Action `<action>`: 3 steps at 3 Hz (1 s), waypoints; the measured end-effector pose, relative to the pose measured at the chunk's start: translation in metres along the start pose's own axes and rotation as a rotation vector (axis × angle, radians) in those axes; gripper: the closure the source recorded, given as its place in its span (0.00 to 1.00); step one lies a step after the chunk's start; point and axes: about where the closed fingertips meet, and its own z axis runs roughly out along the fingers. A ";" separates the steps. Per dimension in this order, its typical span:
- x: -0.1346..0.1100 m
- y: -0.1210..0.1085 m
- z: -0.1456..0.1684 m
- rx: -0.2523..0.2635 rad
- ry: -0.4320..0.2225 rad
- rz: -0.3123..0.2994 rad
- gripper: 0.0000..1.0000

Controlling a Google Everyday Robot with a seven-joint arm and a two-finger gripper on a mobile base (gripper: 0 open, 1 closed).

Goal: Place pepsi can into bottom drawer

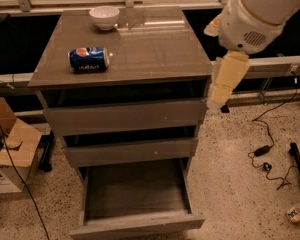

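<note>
Lying on the speckled floor at the far left, an opened brown cardboard box [12, 149] is seen beside the grey-brown, glossy-topped table [155, 49] with three drawers. On the tabletop, a small blue metal pepsi can [89, 59] with a red-white-blue round logo is laid on its side near the left edge, closer to the front left corner than to the back. A round white bowl [104, 17] is set upright by the back edge, towards the back left corner, apart from the can. Below the two shallower, nearly closed drawers, the deep grey bottom drawer [135, 194] is pulled well out, its plain floor exposed. Just off the front right corner of the table, the pale yellow claw [217, 96] is hung pointing downward from the bulky white arm [255, 14], level with the top drawer's right end; whether it is open or closed cannot be told. Nothing is seen held in it. A thin black cable [262, 150] is strewn on the floor at the right.
</note>
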 end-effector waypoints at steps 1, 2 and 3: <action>-0.025 -0.023 0.025 -0.017 -0.033 -0.067 0.00; -0.048 -0.052 0.054 -0.031 -0.049 -0.120 0.00; -0.052 -0.054 0.057 -0.033 -0.054 -0.124 0.00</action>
